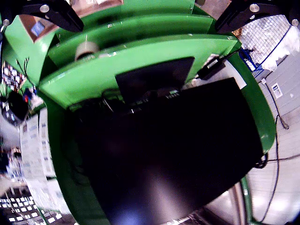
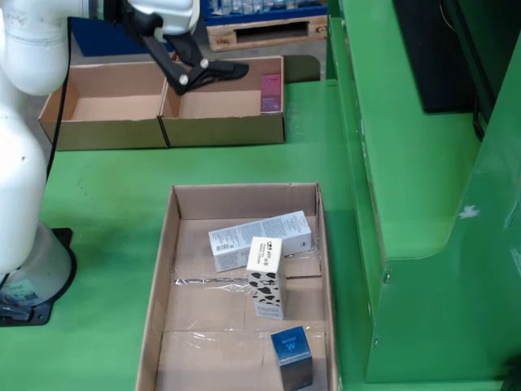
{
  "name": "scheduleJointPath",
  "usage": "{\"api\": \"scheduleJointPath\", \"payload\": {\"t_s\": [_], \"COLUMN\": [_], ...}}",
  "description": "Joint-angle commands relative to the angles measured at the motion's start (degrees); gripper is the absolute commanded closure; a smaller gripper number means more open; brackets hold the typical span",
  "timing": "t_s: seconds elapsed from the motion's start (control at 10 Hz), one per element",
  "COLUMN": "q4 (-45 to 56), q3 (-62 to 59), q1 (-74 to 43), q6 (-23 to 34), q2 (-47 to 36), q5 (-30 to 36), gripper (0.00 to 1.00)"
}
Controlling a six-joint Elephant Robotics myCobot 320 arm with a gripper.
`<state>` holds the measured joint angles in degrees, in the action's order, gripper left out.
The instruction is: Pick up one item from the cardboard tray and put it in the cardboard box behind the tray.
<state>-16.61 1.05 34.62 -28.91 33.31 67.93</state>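
In the fixed view, the white arm (image 2: 32, 122) reaches from the left, and its black gripper (image 2: 213, 72) hangs over the right-hand cardboard box (image 2: 224, 130) behind the tray. The fingers (image 2: 228, 70) look spread and hold nothing. A small pink item (image 2: 270, 92) stands against the right inner wall of that box; a 2nd cardboard box (image 2: 102, 130) touches it on the left.

The cardboard tray (image 2: 163, 277) lies in front on the green table (image 2: 106, 187). It holds 3 items: a long white carton (image 2: 260, 239) lying flat, a cow-patterned carton (image 2: 266, 277) overlapping its lower edge, and a blue box (image 2: 292, 355) near the tray's front right corner.

The gripper-mounted view faces sideways at green structures (image 1: 140, 51) and a large black panel (image 1: 173, 154); the 2 finger tips (image 1: 61, 14) sit well apart at the upper corners.
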Motion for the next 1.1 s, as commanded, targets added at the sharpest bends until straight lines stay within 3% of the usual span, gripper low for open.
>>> {"api": "scheduleJointPath", "payload": {"t_s": [0.0,0.3,0.4,0.5,0.6,0.8,0.9,1.0], "q4": [22.54,10.42,10.42,2.29,-21.7,-37.4,-56.32,-56.32], "q3": [27.61,54.4,54.4,65.78,84.77,90.11,89.43,89.43], "q1": [-9.18,-8.77,-8.77,-14.07,-24.22,-31.47,-34.31,-34.31], "q6": [-7.32,-12.7,-12.7,-12.54,-16.23,-21.8,-32.58,-32.58], "q2": [-22.82,-40.92,-40.92,-45.52,-46.54,-41.17,-31.94,-31.94], "q5": [58.39,55.75,55.75,62.61,80.69,93.82,99.53,99.53], "gripper": [0.0,0.0,0.0,0.0,0.0,0.0,0.0,0.0]}}
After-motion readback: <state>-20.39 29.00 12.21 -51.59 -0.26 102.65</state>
